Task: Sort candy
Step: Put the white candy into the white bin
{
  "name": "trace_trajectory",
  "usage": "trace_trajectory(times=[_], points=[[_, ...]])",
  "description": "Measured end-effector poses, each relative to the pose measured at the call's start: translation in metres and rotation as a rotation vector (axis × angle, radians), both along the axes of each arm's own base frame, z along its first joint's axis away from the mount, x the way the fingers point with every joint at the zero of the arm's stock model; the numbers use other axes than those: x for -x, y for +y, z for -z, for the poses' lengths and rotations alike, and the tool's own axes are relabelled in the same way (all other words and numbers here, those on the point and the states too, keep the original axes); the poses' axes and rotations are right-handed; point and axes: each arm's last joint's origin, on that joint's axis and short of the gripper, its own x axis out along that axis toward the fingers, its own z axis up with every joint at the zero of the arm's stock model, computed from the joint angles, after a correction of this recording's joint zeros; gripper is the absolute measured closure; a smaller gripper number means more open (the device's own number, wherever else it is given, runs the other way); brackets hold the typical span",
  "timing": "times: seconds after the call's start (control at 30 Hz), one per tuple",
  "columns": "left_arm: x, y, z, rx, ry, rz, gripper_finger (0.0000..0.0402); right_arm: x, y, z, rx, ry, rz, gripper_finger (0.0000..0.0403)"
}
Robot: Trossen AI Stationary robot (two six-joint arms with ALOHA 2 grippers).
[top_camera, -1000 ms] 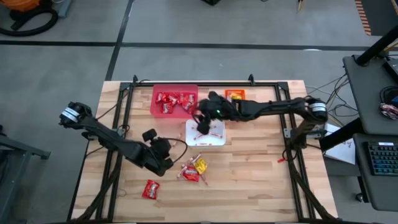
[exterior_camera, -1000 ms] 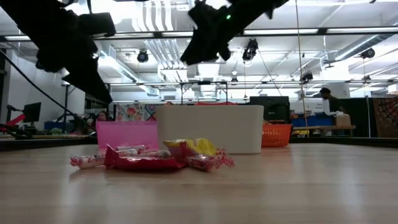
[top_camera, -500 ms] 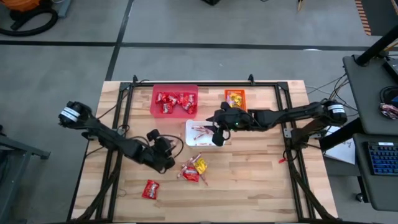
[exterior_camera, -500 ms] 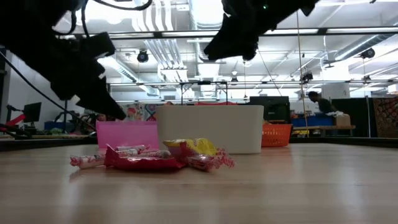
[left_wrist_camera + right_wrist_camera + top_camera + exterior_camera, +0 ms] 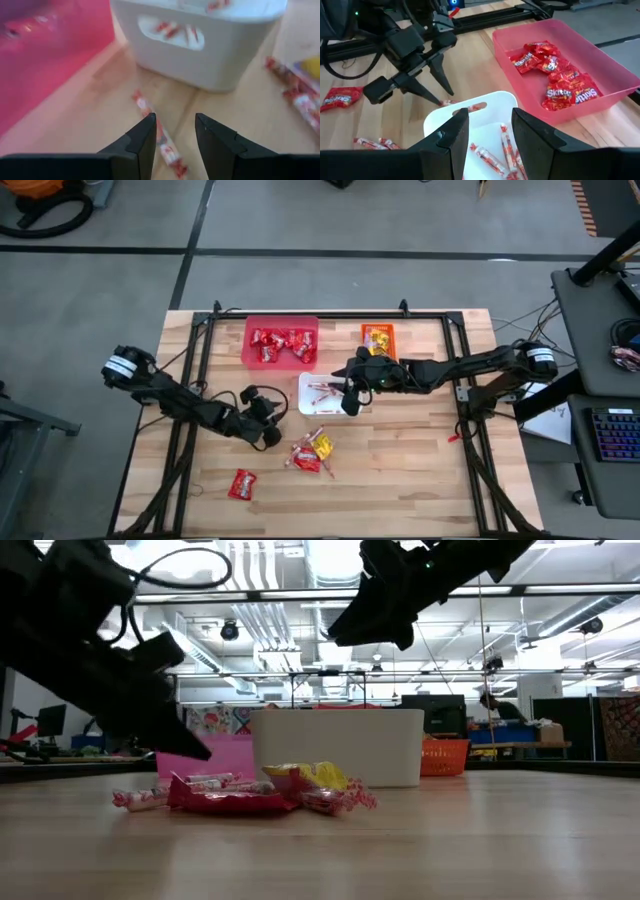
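Observation:
A thin red-and-white candy stick (image 5: 159,141) lies on the wood beside the white bin (image 5: 210,55). My left gripper (image 5: 175,122) is open and low over it, one finger on each side of the stick; I cannot tell whether a finger touches it. The right wrist view shows the same left gripper (image 5: 440,95) slanting down at the table. My right gripper (image 5: 487,117) hangs open and empty above the white bin (image 5: 312,408), which holds several sticks (image 5: 490,155). A mixed candy pile (image 5: 312,452) and one red packet (image 5: 242,484) lie nearer the front.
The pink-red bin (image 5: 248,345) with red packets (image 5: 560,75) stands at the far edge, left of the orange bin (image 5: 378,337) with yellow-orange packets. A black frame (image 5: 200,360) runs along the table's sides. Bare wood stretches across the near right.
My left gripper has come down to the table and moved a little toward the white bin, tipping its fingers up, nearer to level. My right gripper has drawn back from the white bin's left part toward the table's right and sunk slightly. No candy has moved.

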Motion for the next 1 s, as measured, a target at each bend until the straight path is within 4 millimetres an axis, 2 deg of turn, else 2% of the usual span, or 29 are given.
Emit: trace_trajectory(times=[0.3, 0.5, 0.87, 1.0], points=[[-0.006, 0.000, 0.025, 0.013, 0.066, -0.035, 0.0281, -0.001, 0.000, 0.000, -0.010, -0.012, 0.008, 0.0259], [-0.009, -0.001, 0.033, 0.001, 0.071, -0.067, 0.0291, -0.001, 0.002, 0.001, -0.017, -0.004, 0.013, 0.0259], [-0.007, 0.000, 0.027, 0.007, 0.085, -0.025, 0.0378, 0.000, 0.004, 0.002, -0.010, 0.000, 0.008, 0.0259], [-0.005, 0.000, 0.022, -0.003, 0.095, -0.005, 0.0391, 0.000, 0.008, 0.002, 0.009, 0.005, -0.013, 0.0259]])
